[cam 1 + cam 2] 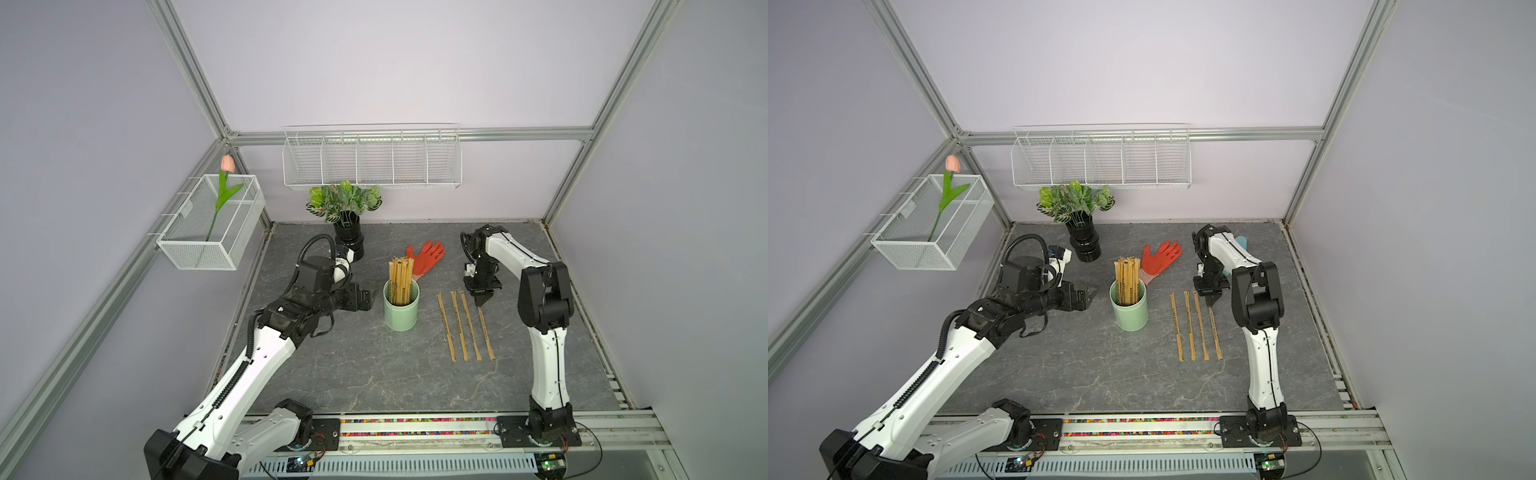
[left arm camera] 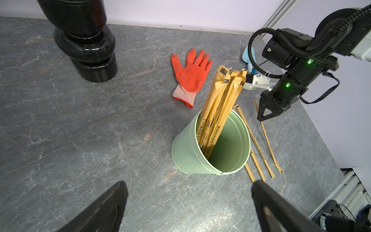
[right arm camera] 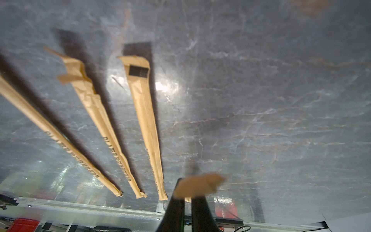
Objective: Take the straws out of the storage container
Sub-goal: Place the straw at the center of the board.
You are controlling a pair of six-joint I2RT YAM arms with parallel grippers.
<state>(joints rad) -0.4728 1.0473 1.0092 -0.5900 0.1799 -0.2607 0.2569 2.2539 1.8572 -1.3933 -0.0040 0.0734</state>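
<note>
Pinching one straw by its end in the right gripper, just beside three straws lying flat, with the left gripper spread wide next to the cup holding the upright bundle.

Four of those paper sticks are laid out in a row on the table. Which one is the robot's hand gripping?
The end straw nearest the right arm: the right hand pinches its far tip, while the other three lie free.
</note>
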